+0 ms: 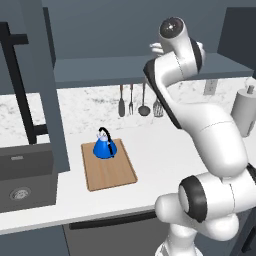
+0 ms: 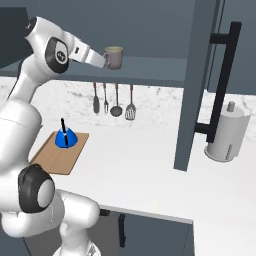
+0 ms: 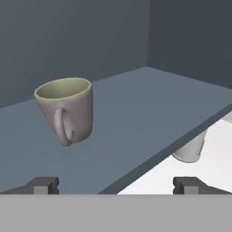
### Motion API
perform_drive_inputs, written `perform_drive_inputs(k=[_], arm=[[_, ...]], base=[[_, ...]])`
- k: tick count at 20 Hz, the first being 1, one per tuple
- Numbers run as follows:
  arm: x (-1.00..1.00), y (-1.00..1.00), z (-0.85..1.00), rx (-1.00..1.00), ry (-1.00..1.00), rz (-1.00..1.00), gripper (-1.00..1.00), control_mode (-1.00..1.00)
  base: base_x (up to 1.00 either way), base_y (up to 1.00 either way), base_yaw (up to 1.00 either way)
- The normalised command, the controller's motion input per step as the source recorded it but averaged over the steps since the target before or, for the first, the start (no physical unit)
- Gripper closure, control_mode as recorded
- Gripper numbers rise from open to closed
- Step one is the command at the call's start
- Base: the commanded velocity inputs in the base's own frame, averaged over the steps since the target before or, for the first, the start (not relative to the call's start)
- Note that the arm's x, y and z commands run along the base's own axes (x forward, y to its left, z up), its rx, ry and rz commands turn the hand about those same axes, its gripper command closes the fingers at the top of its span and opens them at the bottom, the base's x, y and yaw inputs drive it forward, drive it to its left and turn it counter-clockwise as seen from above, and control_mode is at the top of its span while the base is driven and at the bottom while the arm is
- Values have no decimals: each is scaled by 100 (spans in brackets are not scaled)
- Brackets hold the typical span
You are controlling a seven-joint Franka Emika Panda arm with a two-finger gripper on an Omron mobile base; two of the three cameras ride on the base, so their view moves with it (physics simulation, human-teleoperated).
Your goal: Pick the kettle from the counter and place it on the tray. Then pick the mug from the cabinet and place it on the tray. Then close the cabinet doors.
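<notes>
A grey-beige mug (image 3: 67, 110) with olive inside stands upright on the cabinet shelf (image 3: 136, 113), jaws apart.

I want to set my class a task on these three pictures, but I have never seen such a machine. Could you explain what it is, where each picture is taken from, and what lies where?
It is a white robot arm in a rendered kitchen. Two pictures come from cameras behind the arm, to its left and right; the third looks out from its hand.

On the white counter lies a wooden tray, with the blue kettle already standing on it. Utensils hang on the wall, and a paper towel roll stands to the right.

Above, the cabinet stands open, and a grey-beige mug sits on its shelf. The pincer is open in front of the mug, holding nothing.
</notes>
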Motion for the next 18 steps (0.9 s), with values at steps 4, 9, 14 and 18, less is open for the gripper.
perform_drive_inputs(k=[4, 9, 14, 18], arm=[[26, -3, -1, 0, 0, 9, -100, -100], [22, -1, -3, -3, 0, 10, -100, -100], [22, 0, -4, -9, 0, 4, -100, -100], [24, 0, -9, -8, 1, 0, -100, -100]], base=[[0, 0, 0], [0, 0, 0], [0, 0, 0], [0, 0, 0]])
